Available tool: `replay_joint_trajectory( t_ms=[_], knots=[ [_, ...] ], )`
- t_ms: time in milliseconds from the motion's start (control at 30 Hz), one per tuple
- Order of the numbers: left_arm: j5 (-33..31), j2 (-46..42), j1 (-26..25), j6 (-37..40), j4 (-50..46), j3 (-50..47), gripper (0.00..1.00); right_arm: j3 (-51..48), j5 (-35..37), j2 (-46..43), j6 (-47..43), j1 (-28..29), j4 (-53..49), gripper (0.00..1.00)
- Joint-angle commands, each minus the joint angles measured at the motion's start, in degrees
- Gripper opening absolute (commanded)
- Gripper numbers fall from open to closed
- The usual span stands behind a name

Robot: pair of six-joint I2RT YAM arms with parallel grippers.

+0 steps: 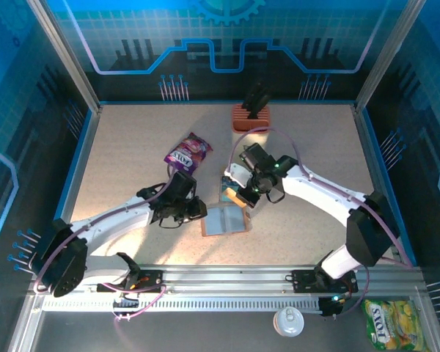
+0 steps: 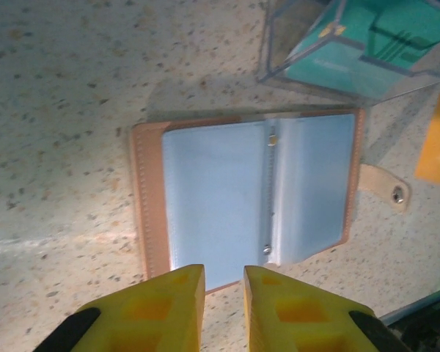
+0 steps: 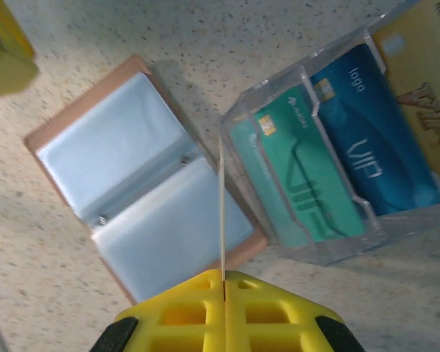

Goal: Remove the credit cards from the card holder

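While the left gripper (image 2: 224, 293) hangs low at the near edge of the card holder (image 2: 227, 198), its yellow fingers stand a narrow gap apart with nothing between them: open a crack and gripping nothing, though I can't tell whether the tips touch the leather rim. The holder lies spread flat on the speckled table (image 2: 51, 147) between the two arms, its grey-blue pockets looking bare on both leaves and its strap tab flopped out to one side. Over to the right gripper (image 3: 224, 286): the jaws are pressed tight on a thin card (image 3: 221, 213), seen edge-on as a pale sliver rising from the fingertips, between the holder and the clear box (image 3: 330, 253) and close to both. In that box stand three of the credit cards (image 3: 301, 176), a teal one, a blue one and a gold-yellow one, each in its own slot. My read is that the pulling-out is about finished, and the step in hand is carrying this card across to join the others. The next move calls for lining that edge up with a free slot or a bare patch of table, easing down, then letting the jaws part. The box wall is close, so a clipped corner could tilt the card or nudge the box.
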Motion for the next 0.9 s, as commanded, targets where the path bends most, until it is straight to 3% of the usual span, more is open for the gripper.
replay_joint_trajectory(
  t_ms=[0, 333, 600, 867],
  knots=[
    [-1.2, -2.0, 0.6, -0.7, -1.5, -1.8, 0.25, 3.4, 5.3, 2.4, -9.3, -0.4, -6.9, 0.00],
    [-1.0, -2.1, 2.2, 0.9, -3.2, -1.3, 0.31, 15.6, 6.9, 10.5, -16.9, -2.7, -13.0, 0.00],
    [-0.1, -4.7, 3.9, -0.4, -1.1, -2.7, 0.42, 27.3, 6.3, 17.7, -21.2, -4.7, -17.3, 0.00],
    [-0.2, -5.1, 5.0, -0.2, -1.9, -2.7, 0.45, 36.6, 5.6, 23.8, -24.0, -5.8, -21.1, 0.00]
  ],
)
